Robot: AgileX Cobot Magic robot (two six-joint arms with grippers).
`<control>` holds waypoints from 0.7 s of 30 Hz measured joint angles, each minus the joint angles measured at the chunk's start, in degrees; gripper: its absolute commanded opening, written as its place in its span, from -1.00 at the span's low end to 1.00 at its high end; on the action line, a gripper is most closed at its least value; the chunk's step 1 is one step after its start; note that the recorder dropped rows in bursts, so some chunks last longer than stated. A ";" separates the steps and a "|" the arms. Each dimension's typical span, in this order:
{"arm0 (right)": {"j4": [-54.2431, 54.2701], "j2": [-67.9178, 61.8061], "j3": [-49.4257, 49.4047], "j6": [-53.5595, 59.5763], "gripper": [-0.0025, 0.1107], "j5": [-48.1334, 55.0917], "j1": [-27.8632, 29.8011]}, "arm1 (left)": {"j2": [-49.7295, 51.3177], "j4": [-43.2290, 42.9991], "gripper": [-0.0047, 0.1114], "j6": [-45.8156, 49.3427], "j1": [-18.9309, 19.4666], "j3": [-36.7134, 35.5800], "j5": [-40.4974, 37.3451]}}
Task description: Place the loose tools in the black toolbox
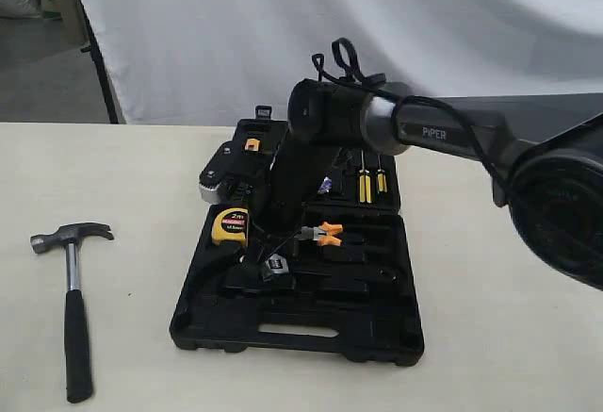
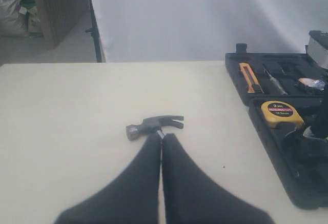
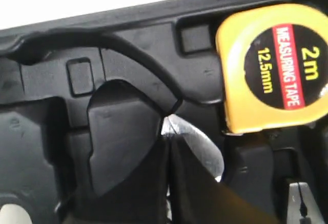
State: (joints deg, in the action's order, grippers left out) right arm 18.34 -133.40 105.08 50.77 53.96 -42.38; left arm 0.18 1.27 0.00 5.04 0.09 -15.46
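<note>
The claw hammer (image 1: 72,291) lies on the table left of the open black toolbox (image 1: 301,337), head (image 2: 154,125) away from me. My left gripper (image 2: 162,135) is shut and empty; its fingers hide the handle, and it is outside the exterior view. My right gripper (image 1: 273,254) reaches down into the toolbox's front half. There the right gripper (image 3: 168,131) is shut on the adjustable wrench, whose silver head (image 3: 197,144) pokes out past the fingertips over a moulded recess (image 3: 128,75). The small tape roll (image 1: 325,184) lies in the back half of the case (image 2: 311,83).
A yellow tape measure (image 1: 230,226) and orange-handled pliers (image 1: 328,234) sit in the toolbox beside the right gripper. Screwdrivers (image 1: 363,181) and an orange knife (image 2: 249,77) lie in the back half. The right arm's black and silver wrist camera hangs over the case's left edge.
</note>
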 measured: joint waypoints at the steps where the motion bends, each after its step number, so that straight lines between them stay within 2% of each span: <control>1: 0.34 -0.04 0.12 -0.09 -0.96 0.00 0.00 | 0.00 0.00 -0.91 0.00 0.00 0.00 0.00; 9: 0.46 1.48 -0.29 -1.66 -0.96 -0.38 0.00 | 0.00 0.00 -0.91 0.00 0.00 0.00 0.00; 14: 7.45 5.00 -0.51 -5.77 -0.92 -3.01 -0.09 | 0.00 0.00 -0.91 0.00 0.00 0.00 0.00; 16: 9.57 5.78 -0.51 -10.97 -0.76 -5.55 -0.91 | 0.00 0.00 -0.91 0.00 0.00 0.00 0.00; 21: 7.61 6.03 -0.51 -18.09 -0.14 -9.67 -4.92 | 0.00 0.00 -0.91 0.00 0.00 0.00 0.00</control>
State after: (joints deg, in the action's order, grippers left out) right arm 25.94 -127.37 104.58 32.68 44.29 -47.30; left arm 0.18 1.27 0.00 5.04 0.09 -15.46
